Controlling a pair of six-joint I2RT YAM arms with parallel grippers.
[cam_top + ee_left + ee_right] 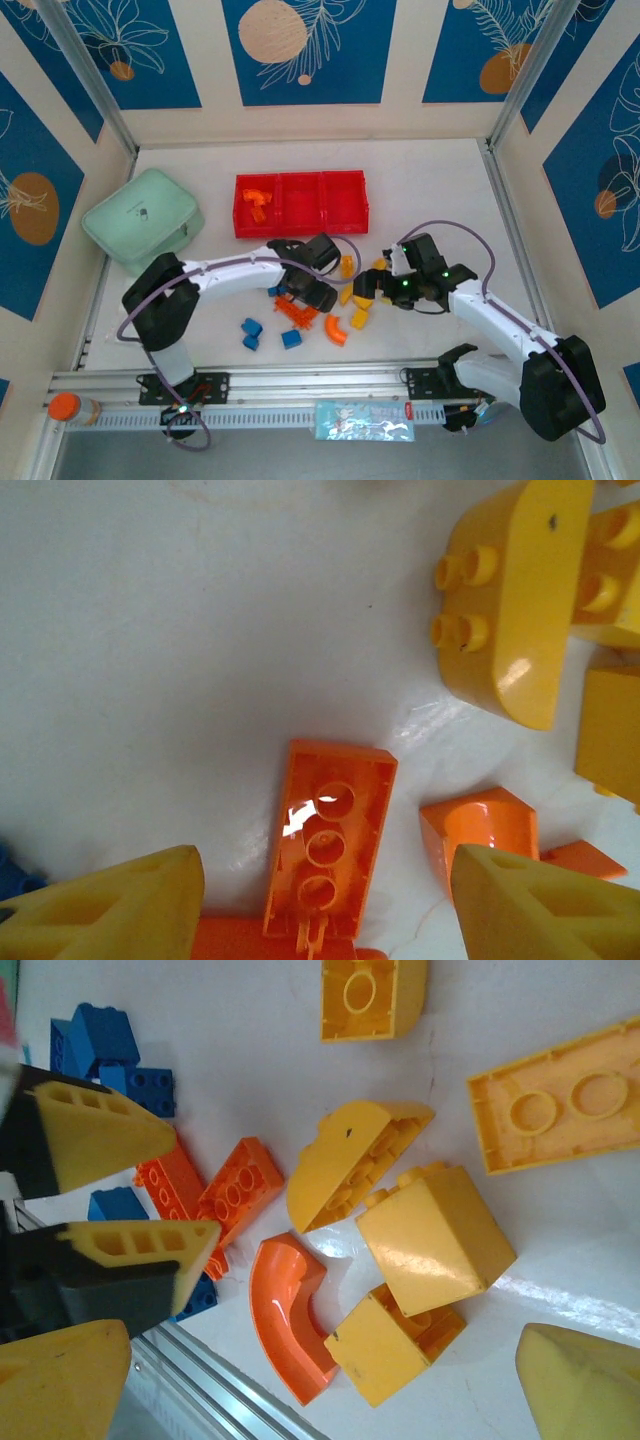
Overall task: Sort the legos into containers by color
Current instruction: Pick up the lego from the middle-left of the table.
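Legos (297, 310) sit mostly loose on the table (440, 190), bunched on the near side of the red tray (300, 200), toward your arm bases. Only a couple of orange pieces (255, 203) are inside the tray, in its left compartment. Your left gripper (325, 910) is low over the bunch, nearer than the tray's middle compartment, jaws partly spread. An upside-down orange brick (328, 850) lies flat on the table between the fingertips (110, 905), with a gap on both sides, so it isn't gripped. Beside that brick, toward the tray's right end, are an orange sloped piece (480, 825) and a yellow curved brick (505, 600) on its side with its studs showing. Your right gripper (325, 1360) is near the left one, nearer than the tray's right compartment, jaws spread wide and holding nothing. An orange arch (285, 1320) and several yellow bricks (435, 1235) lie on the table under it, some touching each other. Blue bricks (251, 327) lie at the edge of the bunch farthest from the tray, below its left compartment. A mint green case (143, 222) sits left of the tray, close but not touching.
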